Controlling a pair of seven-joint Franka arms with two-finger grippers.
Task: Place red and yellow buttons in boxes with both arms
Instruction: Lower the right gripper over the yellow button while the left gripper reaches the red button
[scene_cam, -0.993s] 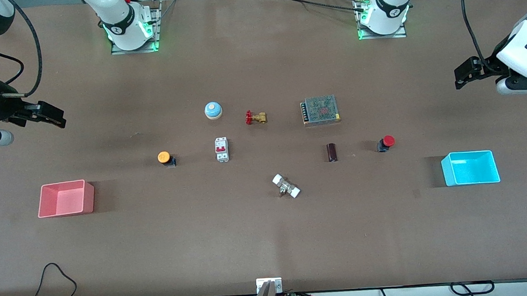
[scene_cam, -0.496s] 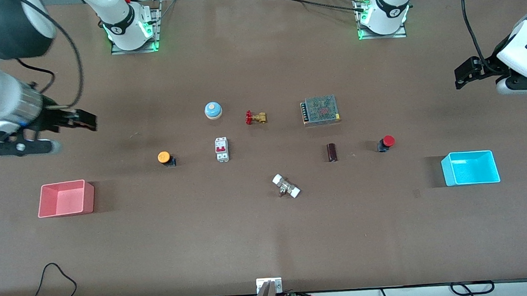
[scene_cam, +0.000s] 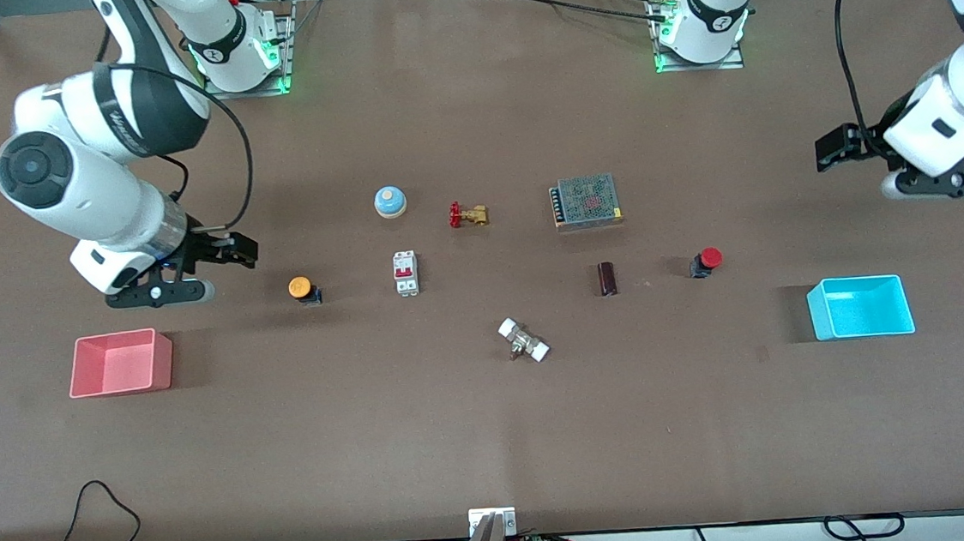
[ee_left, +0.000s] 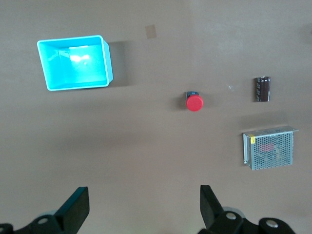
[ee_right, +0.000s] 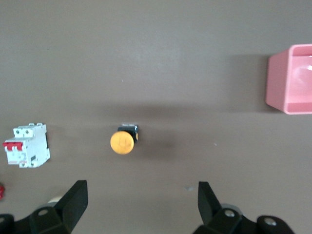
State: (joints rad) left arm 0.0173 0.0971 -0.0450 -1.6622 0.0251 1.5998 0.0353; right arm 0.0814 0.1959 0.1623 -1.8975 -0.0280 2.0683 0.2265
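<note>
Beside orange-yellow round-capped plastic button: right gripper, jaws wide for approach.
Away from red round-capped plastic button: left gripper, jaws wide.

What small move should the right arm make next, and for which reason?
Probably the right gripper should travel sideways until it is over the yellow button, then descend. Its fingers are open and hold nothing, the button stands free on the table between the gripper and the white breaker, and the pink box is empty. The left gripper is open too, away from the red button.
</note>
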